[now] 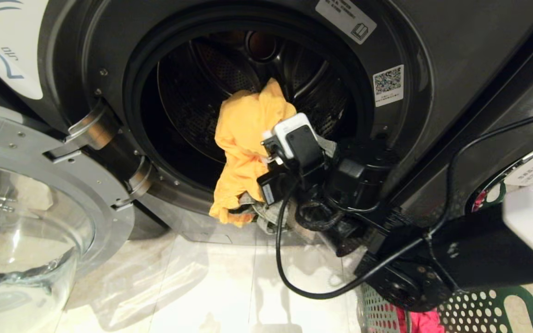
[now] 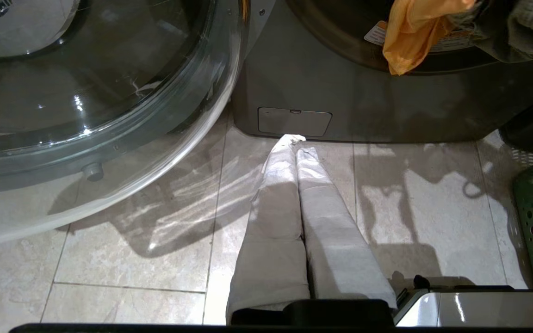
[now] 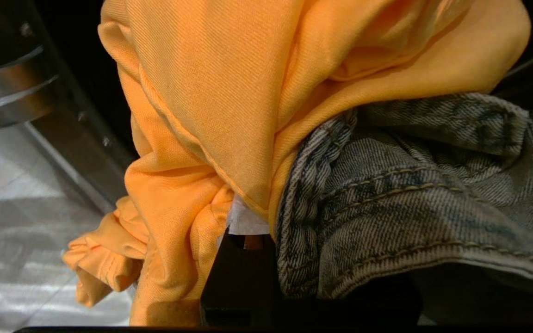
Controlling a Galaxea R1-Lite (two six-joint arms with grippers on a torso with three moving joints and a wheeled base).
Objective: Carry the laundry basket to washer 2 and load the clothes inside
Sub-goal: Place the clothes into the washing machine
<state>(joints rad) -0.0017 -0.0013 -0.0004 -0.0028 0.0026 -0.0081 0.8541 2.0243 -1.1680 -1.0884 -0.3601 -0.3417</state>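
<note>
Clothes (image 1: 243, 148) before washer 2 (image 1: 433, 55); laundry basket (image 1: 479, 305) right.

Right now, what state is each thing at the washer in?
Dark grey front-loading washer 2: glass door swung open.
Mustard yellow garment: held at the drum mouth.
Grey denim garment: held alongside.
Right tool: shut on both.
Left tool: shut, empty.
Green perforated plastic basket: pink-red garment inside.

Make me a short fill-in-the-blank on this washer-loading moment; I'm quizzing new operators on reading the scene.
1. The right gripper holds a yellow garment and a ____ denim one at the washer's opening.
2. The washer's glass door stands ____.
3. The garment left in the green basket is ____.
4. The left gripper's fingers are ____.

Missing words: grey; open; pink-red; shut
</note>
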